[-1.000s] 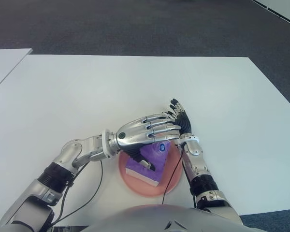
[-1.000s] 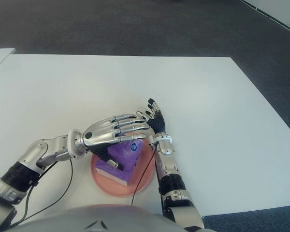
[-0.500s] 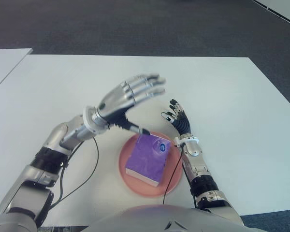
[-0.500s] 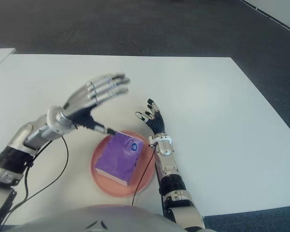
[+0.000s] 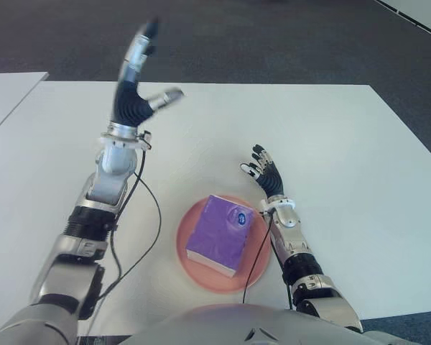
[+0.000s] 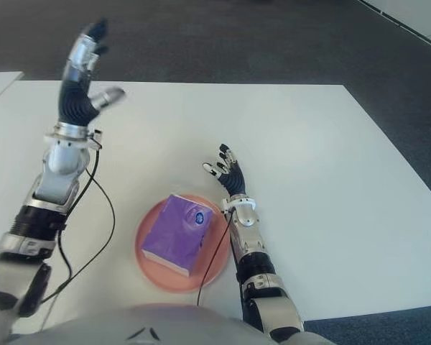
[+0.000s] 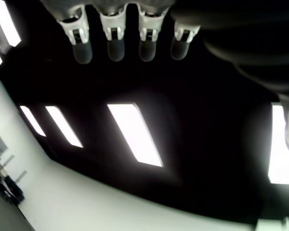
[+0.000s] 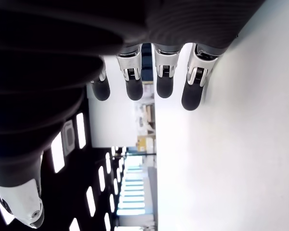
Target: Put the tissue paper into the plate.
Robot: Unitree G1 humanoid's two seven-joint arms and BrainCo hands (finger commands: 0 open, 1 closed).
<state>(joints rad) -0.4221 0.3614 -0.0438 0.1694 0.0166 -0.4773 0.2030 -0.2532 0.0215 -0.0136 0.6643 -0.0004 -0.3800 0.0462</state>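
From the left eye I see the tissue pack (image 5: 222, 234) lying in the plate (image 5: 192, 274) near the desk's (image 5: 330, 129) front edge. My left hand (image 5: 136, 79) is raised well apart over the far left, fingers spread, empty. The right eye shows my right hand (image 6: 226, 172) just beside the plate's right rim. Its wrist view shows straight fingers (image 8: 164, 84), holding nothing.

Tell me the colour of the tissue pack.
Purple, clearest in the left eye view: tissue pack lying in the pink plate.

Purple tissue pack (image 5: 220, 234) is lying in the pink plate (image 5: 187, 261). Left hand (image 5: 135, 84) is hovering high over the white table (image 5: 345, 144), fingers spread, empty. Right hand (image 5: 264, 172) is sitting just right of plate, relaxed.
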